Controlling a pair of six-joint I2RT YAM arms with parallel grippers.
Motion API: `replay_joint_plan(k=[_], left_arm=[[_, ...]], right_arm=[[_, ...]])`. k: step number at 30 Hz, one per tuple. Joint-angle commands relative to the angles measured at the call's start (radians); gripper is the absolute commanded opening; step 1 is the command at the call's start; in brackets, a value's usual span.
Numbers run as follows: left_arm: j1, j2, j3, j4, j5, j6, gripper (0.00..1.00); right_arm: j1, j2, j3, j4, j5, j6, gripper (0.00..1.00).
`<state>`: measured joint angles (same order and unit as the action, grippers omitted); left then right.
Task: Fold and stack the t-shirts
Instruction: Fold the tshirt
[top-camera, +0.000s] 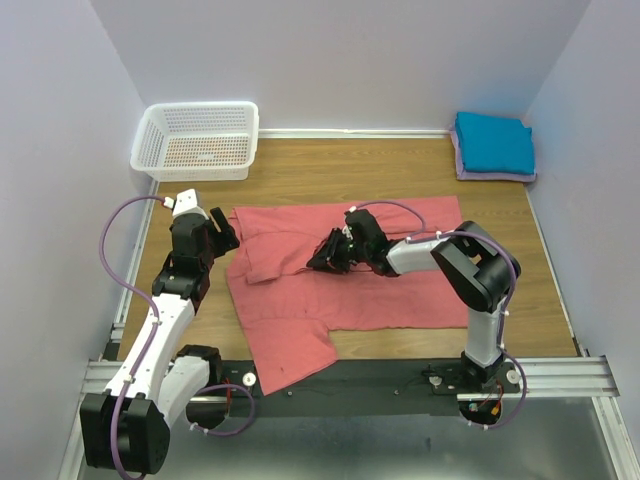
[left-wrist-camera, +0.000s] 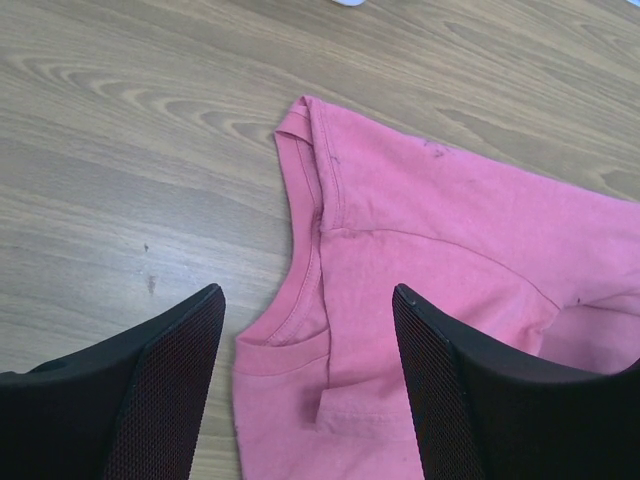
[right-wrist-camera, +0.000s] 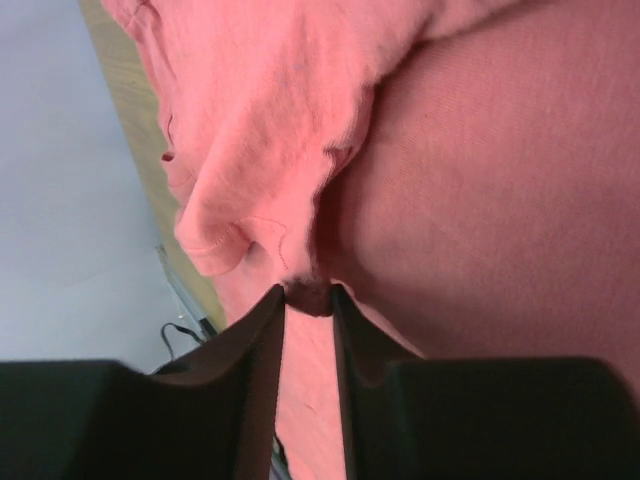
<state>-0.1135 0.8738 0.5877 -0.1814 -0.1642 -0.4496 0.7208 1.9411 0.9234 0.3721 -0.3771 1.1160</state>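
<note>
Across the middle of the wooden table (top-camera: 400, 165) lies the salmon-pink t-shirt (top-camera: 400, 290), spread mostly flat, with its left part rumpled and one flap reaching down to the near edge. The left gripper (top-camera: 222, 235) hangs at the shirt's left border. Its wrist camera shows the two black fingers (left-wrist-camera: 150, 400) standing wide apart with nothing between them — released, with the curved neckline (left-wrist-camera: 290, 330) of the pink cloth (left-wrist-camera: 450, 230) lying on the wood below the gap.

The right gripper (top-camera: 325, 258) is down on the shirt near its middle, reaching in from the right. Seen from its own wrist, the fingers (right-wrist-camera: 250, 380) are drawn close together, and a small bunched fold of the pink fabric (right-wrist-camera: 480, 180) sits clamped between their tips — a pinch on the salmon-pink t-shirt. Above that pinch the cloth rises in a thick rolled ridge, with a hemmed edge curling off to the left.

At the far right corner of the table the teal-blue t-shirt (top-camera: 493, 143) rests folded on top of the lavender t-shirt (top-camera: 462, 168), which shows only as a thin border along the left and near sides. A white lattice basket (top-camera: 190, 170) stands in the far left corner, close to the left arm.
</note>
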Motion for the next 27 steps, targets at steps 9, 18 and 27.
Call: replay_joint_plan(k=[9, 18, 27], left_arm=[[-0.005, -0.01, -0.006, 0.019, -0.021, 0.011, 0.76], [-0.005, -0.012, -0.006, 0.017, -0.026, 0.011, 0.76], [-0.005, -0.012, -0.009, 0.011, -0.032, 0.011, 0.76]], right_arm=[[0.009, -0.053, 0.025, -0.102, 0.083, -0.056, 0.01], [0.011, -0.099, 0.032, -0.22, 0.089, -0.108, 0.01], [0.008, -0.096, 0.063, -0.323, 0.104, -0.16, 0.01]])
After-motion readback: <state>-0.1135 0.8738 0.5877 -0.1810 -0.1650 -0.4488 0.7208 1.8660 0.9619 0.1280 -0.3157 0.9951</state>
